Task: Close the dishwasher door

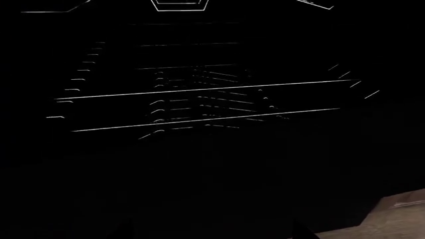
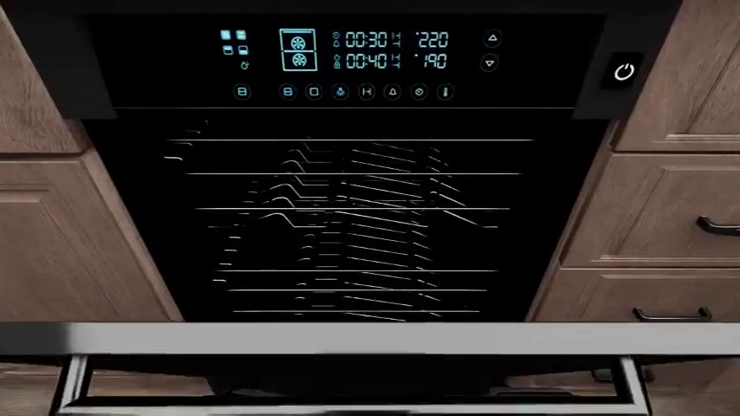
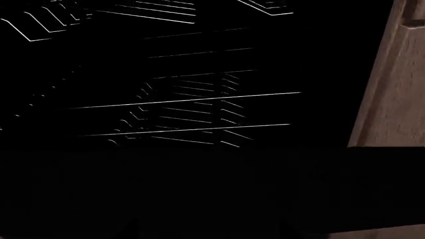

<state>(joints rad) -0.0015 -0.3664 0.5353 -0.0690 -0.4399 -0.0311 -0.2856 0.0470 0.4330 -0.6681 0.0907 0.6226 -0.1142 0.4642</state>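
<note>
The dishwasher door is open and folded down towards me. In the head view I see its silver-grey top edge (image 2: pixel 370 339) as a wide band across the bottom. The long thin silver bar handle (image 2: pixel 347 409) shows just below it. Above it the dark cavity shows thin wire racks (image 2: pixel 347 217). Both wrist views look into the same black cavity with racks, in the left wrist view (image 1: pixel 199 94) and in the right wrist view (image 3: pixel 192 99). Neither gripper shows in the head view. In the wrist views the jaws are lost against the black.
A black strip with cyan lit digits (image 2: pixel 347 52) runs above the cavity, with a power button (image 2: pixel 625 72) at its right. Brown wooden drawer fronts (image 2: pixel 682 217) with small dark handles stand to the right, and wooden panels (image 2: pixel 69 234) to the left. Wood also shows in the right wrist view (image 3: pixel 391 89).
</note>
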